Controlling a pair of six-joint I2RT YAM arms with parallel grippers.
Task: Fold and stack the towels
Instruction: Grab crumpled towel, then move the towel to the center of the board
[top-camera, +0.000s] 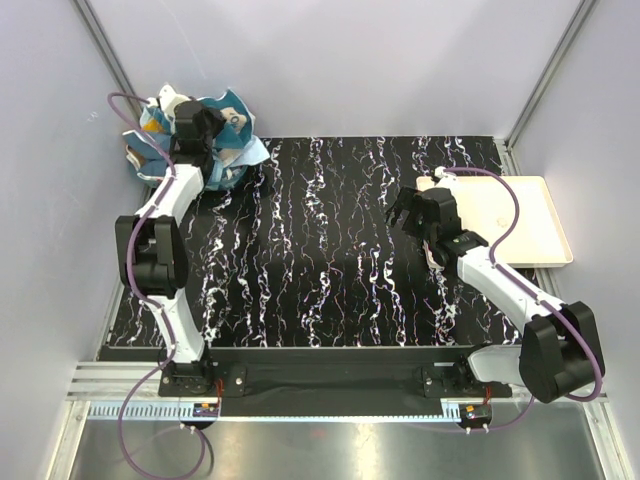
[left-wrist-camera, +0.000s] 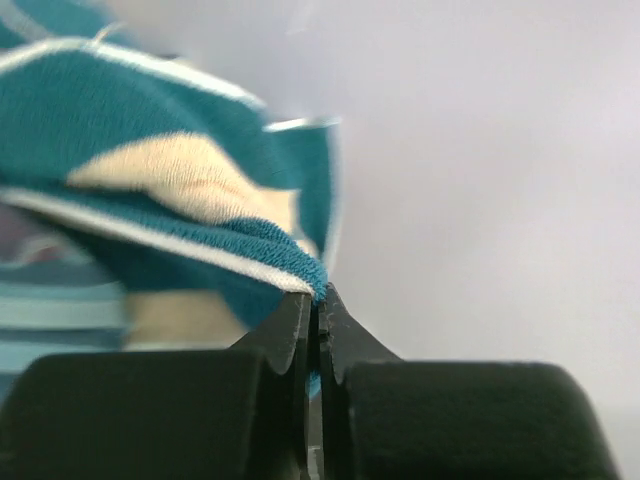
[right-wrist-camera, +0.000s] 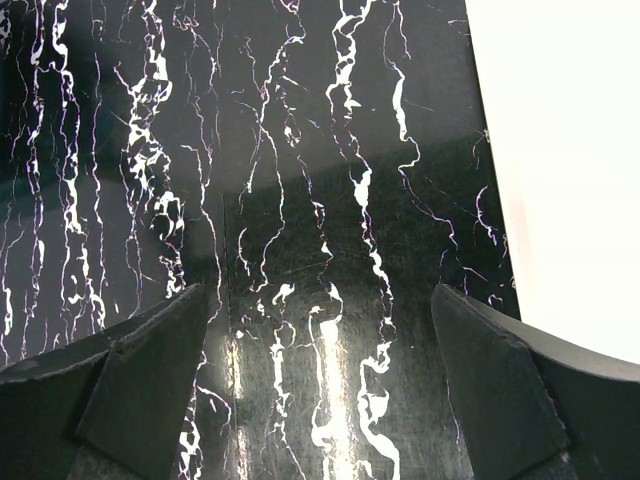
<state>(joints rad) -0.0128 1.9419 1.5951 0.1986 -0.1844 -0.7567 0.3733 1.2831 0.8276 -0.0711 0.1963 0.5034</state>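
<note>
Left gripper (left-wrist-camera: 318, 300): I am pressing its fingers together on the white-trimmed hem of the teal towel (left-wrist-camera: 150, 110). I am gripping an edge rather than the bulk, probably so the cloth can hang open and lie flat when I draw it out.

Teal towel: it is bunching up just beyond my fingertips, with its beige centre showing.

Pile of towels (top-camera: 238, 128): it is sitting crumpled at the far left corner, partly off the back edge of the mat (top-camera: 320, 260). My left arm is lifting the teal towel up from it. I cannot tell how many cloths it holds.

Right gripper (right-wrist-camera: 320, 300): I am holding its fingers spread wide with nothing between them, hovering over bare mat just beside the tray (top-camera: 530, 215). I judge it is waiting there to take a corner.

Progress: no folded towel is showing anywhere, so I am likely at the first pick.
</note>
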